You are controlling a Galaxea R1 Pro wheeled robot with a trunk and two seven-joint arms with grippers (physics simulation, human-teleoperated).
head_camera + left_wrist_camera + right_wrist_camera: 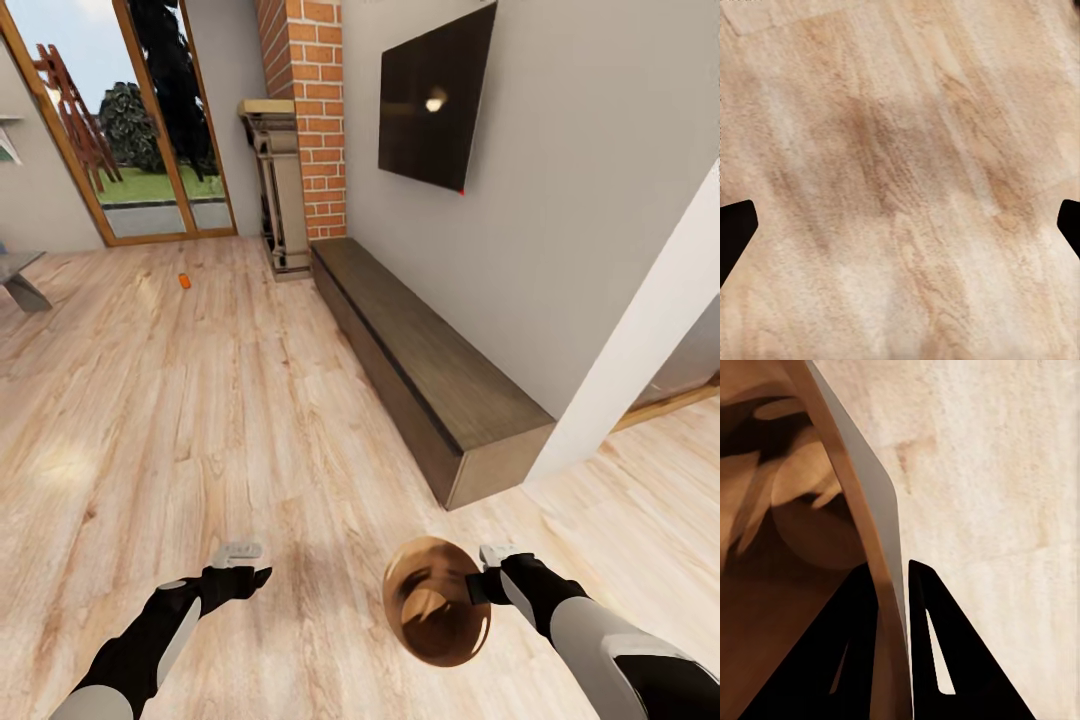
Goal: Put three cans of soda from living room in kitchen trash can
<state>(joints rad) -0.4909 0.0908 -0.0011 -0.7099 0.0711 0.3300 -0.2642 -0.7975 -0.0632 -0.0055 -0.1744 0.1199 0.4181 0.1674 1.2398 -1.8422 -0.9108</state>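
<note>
One can of soda (184, 281) is all I can pick out from the head view: a small orange-red speck on the wood floor (250, 400), far ahead and off to my left, just short of the glazed doors (150, 120) and left of the brick chimney (305, 100). It is too small for me to say whether it stands or lies on its side, so I cannot judge its long axis yet.

I am carrying the trash can (436, 600) with the right gripper (482, 572). The right wrist view shows its two dark fingers (945, 645) pinched either side of the bin's thin wall (874, 495), one inside against the glossy orange-brown lining, one outside on the pale grey. The bin hangs tipped, its mouth turned up toward my head camera, and I see no can inside it.

My left gripper (240, 560) is spread wide with nothing in it; its wrist view has only floorboards between the fingertips (736, 232).

Since the can lies toward my left and that hand is free, I judge the left arm the one to reach with, once the base has rolled much closer.
</note>
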